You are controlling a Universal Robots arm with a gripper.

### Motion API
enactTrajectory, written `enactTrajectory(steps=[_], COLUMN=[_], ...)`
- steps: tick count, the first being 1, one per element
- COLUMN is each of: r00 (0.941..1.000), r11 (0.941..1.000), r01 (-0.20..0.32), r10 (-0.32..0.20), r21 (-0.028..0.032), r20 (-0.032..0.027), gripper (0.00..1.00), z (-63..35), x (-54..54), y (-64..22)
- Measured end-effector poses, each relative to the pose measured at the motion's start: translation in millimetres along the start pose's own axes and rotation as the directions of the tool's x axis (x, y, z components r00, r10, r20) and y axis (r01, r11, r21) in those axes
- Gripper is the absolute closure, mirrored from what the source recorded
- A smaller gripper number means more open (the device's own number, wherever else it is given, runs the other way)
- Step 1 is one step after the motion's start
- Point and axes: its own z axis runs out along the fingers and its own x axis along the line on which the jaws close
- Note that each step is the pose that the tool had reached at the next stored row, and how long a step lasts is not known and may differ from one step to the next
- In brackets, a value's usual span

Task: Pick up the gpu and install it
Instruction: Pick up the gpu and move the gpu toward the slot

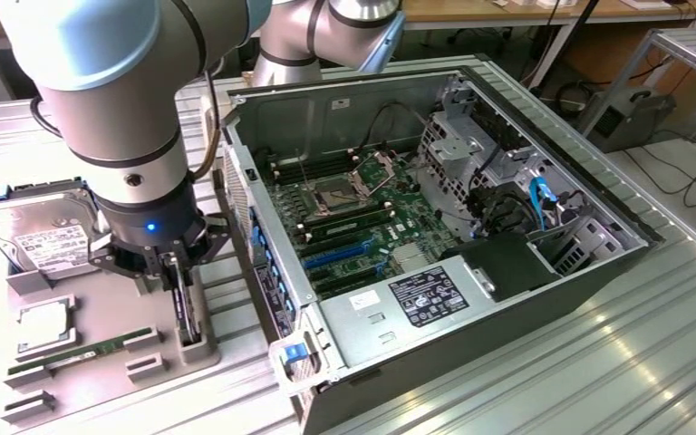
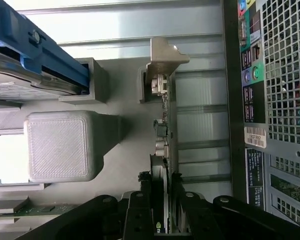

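Down at the grey plastic holder tray [image 1: 94, 367] [image 2: 115, 102], on the exterior view's left of the computer, my pincer [image 1: 178, 272] [image 2: 161, 184] is lowered over the gpu [image 1: 185, 315] [image 2: 164, 125], a thin dark circuit card standing on its long edge in a slot of that tray. My two black fingers [image 2: 142, 210] lie against the card's opposite faces, clamped on it near one end. The card's lower edge sits in the slot. From the wrist view I see the card edge-on, running away from my fingers to its silvery metal bracket [image 2: 162, 62] at the far end.

Beside the card, the tray carries a raised, rounded grey block [image 2: 60, 145]. A narrow green memory stick [image 1: 76, 355] [image 2: 25, 210] stands on its long edge in its own slot, and a flat silvery square chip [image 1: 40, 326] rests near it. Farther along the tray is a silvery hard drive with a white label [image 1: 40, 240] [image 2: 20, 87], held in a blue frame [image 2: 45, 52].

The tray rests on a ribbed metal counter [image 1: 590, 362] [image 2: 140, 25]. Just beside the tray, on the exterior view's right, a black desktop computer case [image 1: 323, 95] [image 2: 285, 75] lies on its side with the panel off. Inside it I see a green motherboard [image 1: 366, 222] with blue expansion slots [image 1: 336, 258] and a grey power supply with a dark label [image 1: 427, 294]. In the wrist view its perforated rear panel stands close to the card's bracket end.
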Motion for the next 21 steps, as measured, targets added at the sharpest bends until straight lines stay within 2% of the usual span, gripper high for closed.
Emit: enactTrajectory(steps=[4,10,15,18,21], r00=[1.0000,0.9998,0.9995,0.9993,0.9991], r11=[1.0000,0.9998,0.9995,0.9993,0.9991], r01=[0.006,0.018,0.031,0.038,0.042], r10=[-0.006,-0.018,-0.031,-0.038,-0.042], r21=[-0.0003,-0.0004,-0.0004,-0.0005,-0.0005], r20=[-0.0001,-0.0006,-0.0012,-0.0015,-0.0017], gripper=[0.74,0.74,0.74,0.74,0.74], z=[-0.7,-13.6,-33.4,-53.7,-68.8], x=[-0.1,-0.2,-0.4,-0.6,-0.9], y=[0.1,0.6,1.3,2.1,2.8])
